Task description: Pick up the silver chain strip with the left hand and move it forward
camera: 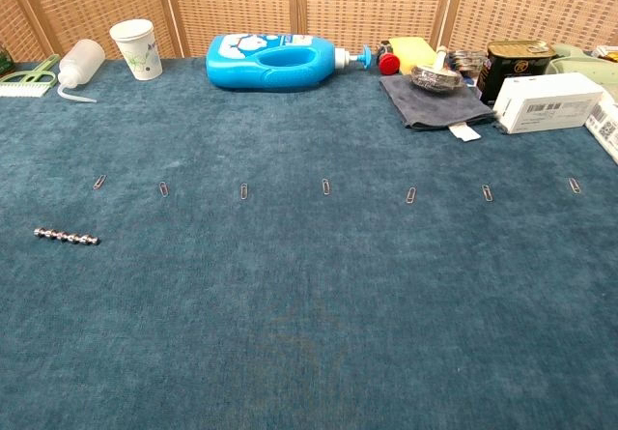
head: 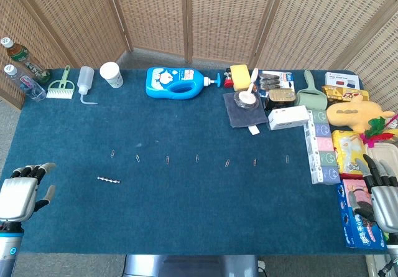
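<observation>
The silver chain strip (head: pixel 109 180) lies flat on the blue table cloth at the near left, also seen in the chest view as a short beaded bar (camera: pixel 67 236). My left hand (head: pixel 22 190) hovers at the table's left edge, well left of the strip, fingers apart and holding nothing. At the right edge, my right hand (head: pixel 380 193) rests over a blue box with its fingers spread, empty. Neither hand appears in the chest view.
A row of several paper clips (head: pixel 167 160) runs across the cloth just beyond the strip. At the back stand a blue detergent bottle (head: pixel 176 81), a white cup (head: pixel 111 74), a squeeze bottle (head: pixel 86 80) and water bottles (head: pixel 25 82). Boxes and snacks (head: pixel 323 146) crowd the right side.
</observation>
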### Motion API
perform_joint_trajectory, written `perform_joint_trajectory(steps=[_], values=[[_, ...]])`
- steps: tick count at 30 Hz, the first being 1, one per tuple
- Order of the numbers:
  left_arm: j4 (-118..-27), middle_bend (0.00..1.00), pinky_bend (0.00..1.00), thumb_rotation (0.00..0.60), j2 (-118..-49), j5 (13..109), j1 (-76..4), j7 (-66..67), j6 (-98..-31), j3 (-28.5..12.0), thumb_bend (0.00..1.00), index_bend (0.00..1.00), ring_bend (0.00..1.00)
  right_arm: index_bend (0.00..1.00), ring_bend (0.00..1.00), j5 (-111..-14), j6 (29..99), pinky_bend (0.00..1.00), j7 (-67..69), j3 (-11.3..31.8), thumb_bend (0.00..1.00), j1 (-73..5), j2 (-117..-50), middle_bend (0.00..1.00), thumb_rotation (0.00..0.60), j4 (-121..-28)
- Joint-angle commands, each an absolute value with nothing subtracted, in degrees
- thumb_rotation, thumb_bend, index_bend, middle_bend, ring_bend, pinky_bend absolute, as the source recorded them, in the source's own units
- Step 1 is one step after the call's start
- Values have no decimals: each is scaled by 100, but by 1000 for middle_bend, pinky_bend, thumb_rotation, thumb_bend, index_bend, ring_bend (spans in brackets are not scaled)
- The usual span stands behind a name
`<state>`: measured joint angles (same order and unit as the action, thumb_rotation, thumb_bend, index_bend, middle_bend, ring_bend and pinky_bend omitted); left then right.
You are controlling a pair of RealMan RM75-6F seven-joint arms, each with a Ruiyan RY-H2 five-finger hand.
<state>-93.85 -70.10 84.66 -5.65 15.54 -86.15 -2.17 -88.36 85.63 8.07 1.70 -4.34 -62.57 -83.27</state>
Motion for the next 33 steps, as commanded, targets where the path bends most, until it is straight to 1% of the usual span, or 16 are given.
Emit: perform_joint_trajectory(steps=[1, 12, 16, 19, 24, 27, 28, 30, 31, 32, 33], values=[[-9388, 410, 333, 600, -6993, 8497, -545, 1526, -8644, -201, 339, 280, 343, 0, 0, -8848, 8556, 0, 850, 163, 506, -429, -6262, 0, 505, -8304], [-9415, 413, 338, 600, -6842, 8514, -520, 1403, -8696, -241, 339, 280, 348, 0, 0, -8893, 8627, 0, 912, 180, 506, -405, -6291, 0, 503, -8338], [-9390, 413, 381, 600, -6805, 8538, -568, 1376, -8667, -281, 339, 280, 350, 0, 0, -8915, 8610, 0, 835, 157, 507, -400, -6273, 0, 503, -8385], [-9388, 413, 385, 600, -6774, 8552, -618, 1344, -8588, -285, 339, 280, 353, 0, 0, -8939, 8658, 0, 828, 156, 506, -379, -6249, 0, 504, -8443], [-9347, 413, 385, 600, -6732, 8523, -840, 1262, -8244, -337, 339, 280, 358, 0, 0, -8932, 8676, 0, 772, 164, 505, -362, -6226, 0, 504, -8550], [-9270, 431, 385, 600, -6783, 8486, -975, 1309, -8078, -391, 339, 280, 370, 0, 0, -8915, 8647, 0, 754, 167, 506, -365, -6209, 0, 505, -8578], [-9227, 450, 385, 600, -6786, 8479, -1059, 1321, -7960, -408, 339, 280, 381, 0, 0, -8906, 8633, 0, 750, 168, 506, -366, -6210, 0, 505, -8585], [-9179, 519, 418, 600, -6768, 8484, -1179, 1376, -7799, -428, 339, 280, 437, 0, 0, -8898, 8614, 0, 751, 166, 506, -368, -6207, 0, 504, -8586], [-9158, 583, 470, 600, -6759, 8512, -1240, 1393, -7734, -435, 337, 282, 501, 0, 0, -8897, 8605, 0, 751, 164, 506, -370, -6208, 0, 503, -8588], [-9132, 663, 554, 600, -6754, 8561, -1319, 1391, -7663, -445, 332, 289, 585, 0, 0, -8892, 8593, 0, 749, 164, 506, -372, -6209, 0, 503, -8591], [-9110, 720, 621, 600, -6744, 8591, -1383, 1390, -7590, -446, 328, 295, 645, 0, 0, -8891, 8586, 0, 747, 171, 506, -380, -6206, 0, 504, -8597]])
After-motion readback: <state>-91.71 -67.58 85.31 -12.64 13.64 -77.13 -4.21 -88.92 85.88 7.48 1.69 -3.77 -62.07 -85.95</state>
